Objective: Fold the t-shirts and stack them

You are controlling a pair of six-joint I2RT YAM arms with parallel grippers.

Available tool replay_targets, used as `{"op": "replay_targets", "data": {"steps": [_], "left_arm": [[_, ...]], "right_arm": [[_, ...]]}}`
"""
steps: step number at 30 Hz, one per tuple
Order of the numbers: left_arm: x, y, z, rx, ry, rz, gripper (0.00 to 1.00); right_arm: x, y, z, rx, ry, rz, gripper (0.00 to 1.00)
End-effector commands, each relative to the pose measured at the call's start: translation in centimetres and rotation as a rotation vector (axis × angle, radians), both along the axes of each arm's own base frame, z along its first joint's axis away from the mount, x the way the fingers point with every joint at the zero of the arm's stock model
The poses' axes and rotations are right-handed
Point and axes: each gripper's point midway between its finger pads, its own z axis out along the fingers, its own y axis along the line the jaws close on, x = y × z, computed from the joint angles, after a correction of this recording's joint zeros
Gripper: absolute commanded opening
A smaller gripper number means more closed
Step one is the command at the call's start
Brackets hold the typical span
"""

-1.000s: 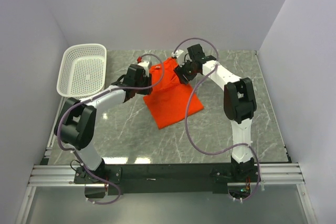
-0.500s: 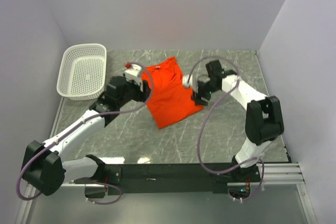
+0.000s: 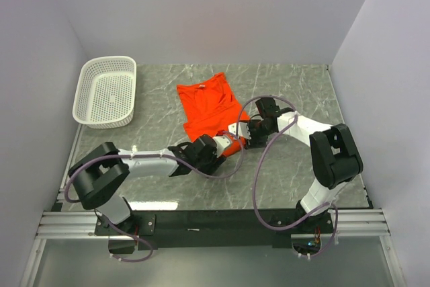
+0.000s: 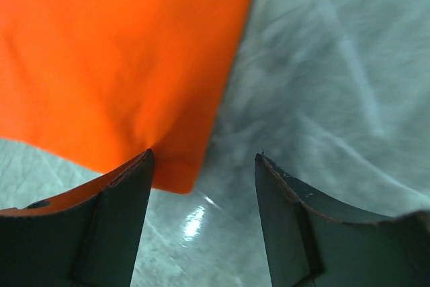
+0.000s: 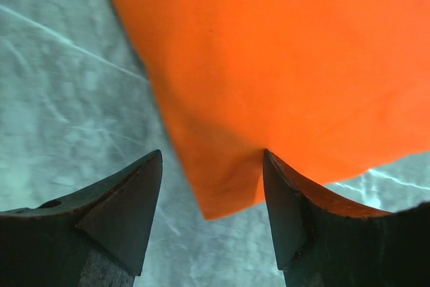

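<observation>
One orange-red t-shirt (image 3: 208, 109) lies flat on the grey marble table (image 3: 295, 92), with its collar end toward the back. My left gripper (image 3: 227, 144) is low at the shirt's near left corner. In the left wrist view it (image 4: 201, 159) is open, and a shirt corner (image 4: 134, 65) lies just past the left finger. My right gripper (image 3: 244, 132) is close beside it at the same near edge. In the right wrist view it (image 5: 211, 156) is open, and a pointed shirt corner (image 5: 269, 85) lies between the fingertips. Neither gripper pinches the fabric.
A white perforated basket (image 3: 106, 91) stands at the back left, with nothing in it. Both arms reach in low and meet near the table's middle, their cables looping over the surface. Walls close the table on three sides.
Both grippers have moved from the shirt's sides to its near corners. The shirt still lies in about the same place. The left arm swung in low from the left.
</observation>
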Motion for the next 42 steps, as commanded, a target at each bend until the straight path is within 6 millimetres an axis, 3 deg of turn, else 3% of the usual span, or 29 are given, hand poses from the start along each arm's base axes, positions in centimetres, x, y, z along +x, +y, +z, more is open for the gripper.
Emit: {"op": "replay_targets", "data": {"steps": [1,9,11,12,14,17,18,19,20,25,29,32,34,37,38,39,40,41,42], "left_arm": [[2.5,-0.7,1.6,0.01,-0.093,0.051,0.67],[3.3,-0.2,-0.4,0.084,-0.079,0.106,0.62],[3.6,0.1,-0.5,0.095,-0.079,0.134,0.56],[3.5,0.2,-0.6,0.101,-0.075,0.135,0.53],[3.3,0.1,-0.6,0.092,-0.071,0.131,0.37],[3.3,-0.2,0.2,0.069,-0.074,0.129,0.16],[3.0,-0.5,0.6,0.049,-0.065,0.111,0.11],[2.7,-0.7,0.7,0.041,-0.057,0.094,0.01],[2.5,-1.0,1.1,0.025,-0.05,0.075,0.01],[-2.0,-3.2,3.1,-0.082,0.105,-0.132,0.01],[-5.9,-2.9,4.6,-0.132,0.225,-0.218,0.01],[-7.3,-2.4,6.2,-0.181,0.246,-0.242,0.01],[-6.8,-2.2,7.3,-0.196,0.206,-0.233,0.0],[-4.0,-2.1,8.4,-0.191,0.12,-0.196,0.01],[-2.1,-1.4,8.7,-0.187,0.095,-0.164,0.0],[-0.8,-1.1,8.2,-0.173,0.094,-0.142,0.0],[0.9,-1.2,9.0,-0.189,0.071,-0.117,0.0],[3.5,0.1,9.1,-0.171,0.032,-0.088,0.0],[5.1,0.7,8.1,-0.142,0.036,-0.055,0.0]], "right_arm": [[1.9,0.0,0.2,-0.011,-0.074,0.006,0.68],[2.2,-0.1,-0.7,-0.048,-0.027,0.009,0.55],[2.0,-0.3,-0.9,-0.063,-0.011,0.008,0.51],[1.6,-0.3,-1.1,-0.07,0.009,0.009,0.43],[1.7,-0.3,-0.8,-0.073,0.026,0.002,0.32],[0.6,-0.7,-1.2,-0.091,0.079,-0.003,0.0],[0.3,-0.8,-1.0,-0.091,0.081,0.001,0.0],[-0.5,-1.1,-1.0,-0.095,0.105,0.003,0.0],[-1.2,-1.3,-0.8,-0.097,0.124,0.002,0.0],[-7.2,-3.3,0.9,-0.123,0.282,0.021,0.0],[-13.0,-4.1,1.3,-0.084,0.367,0.055,0.0],[-14.6,-4.1,2.5,-0.051,0.376,0.04,0.0],[-14.6,-3.9,3.0,-0.04,0.384,0.006,0.0],[-11.9,-2.9,4.4,-0.015,0.384,-0.086,0.0],[-9.9,-2.2,5.9,0.008,0.347,-0.109,0.0],[-8.5,-1.7,5.9,0.016,0.35,-0.143,0.0],[-7.1,-1.6,6.5,0.034,0.359,-0.231,0.0],[-4.6,-1.0,8.2,0.065,0.315,-0.262,0.0],[-3.1,-0.8,8.1,0.07,0.321,-0.305,0.0]]}}
